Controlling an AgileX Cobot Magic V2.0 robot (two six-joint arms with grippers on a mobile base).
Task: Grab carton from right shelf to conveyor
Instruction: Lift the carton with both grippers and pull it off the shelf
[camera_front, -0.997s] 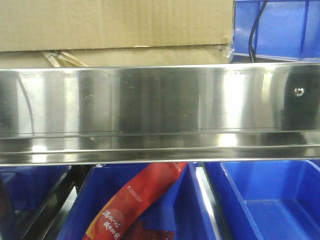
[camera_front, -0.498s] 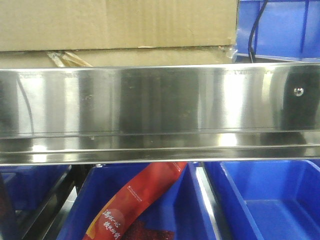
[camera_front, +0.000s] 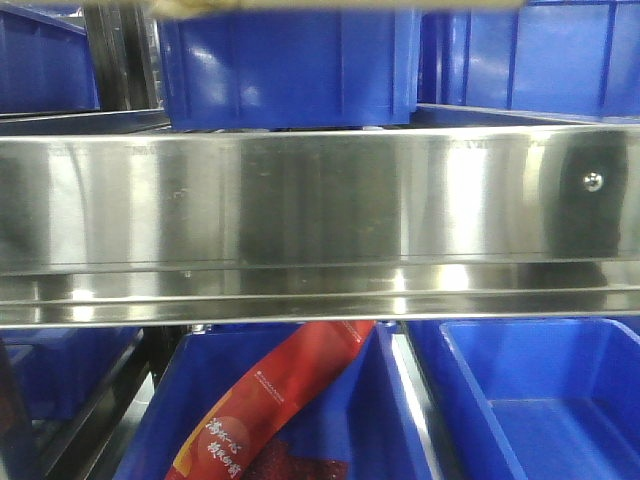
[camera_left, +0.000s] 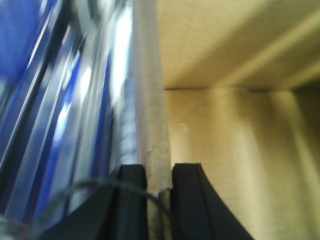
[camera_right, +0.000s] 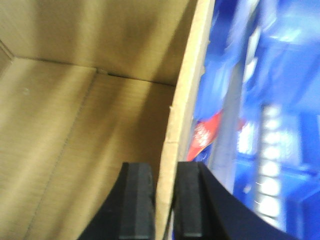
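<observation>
The carton is an open brown cardboard box. In the front view only a thin tan strip of its underside (camera_front: 300, 4) shows at the top edge. In the left wrist view my left gripper (camera_left: 159, 172) is shut on the carton's left wall (camera_left: 150, 100), with one black finger (camera_left: 134, 195) outside and one inside the box. In the right wrist view my right gripper (camera_right: 165, 172) is shut on the carton's right wall (camera_right: 187, 90), and the box's inside (camera_right: 85, 115) fills the left. The conveyor is out of view.
A shiny steel shelf rail (camera_front: 320, 200) crosses the front view. Blue bins (camera_front: 285, 60) stand on the shelf behind it. Below are more blue bins (camera_front: 540, 400), one holding a red packet (camera_front: 280, 400), which also shows in the right wrist view (camera_right: 205, 135).
The carton has risen from the shelf almost out of the front view. The blue bins behind it now show.
</observation>
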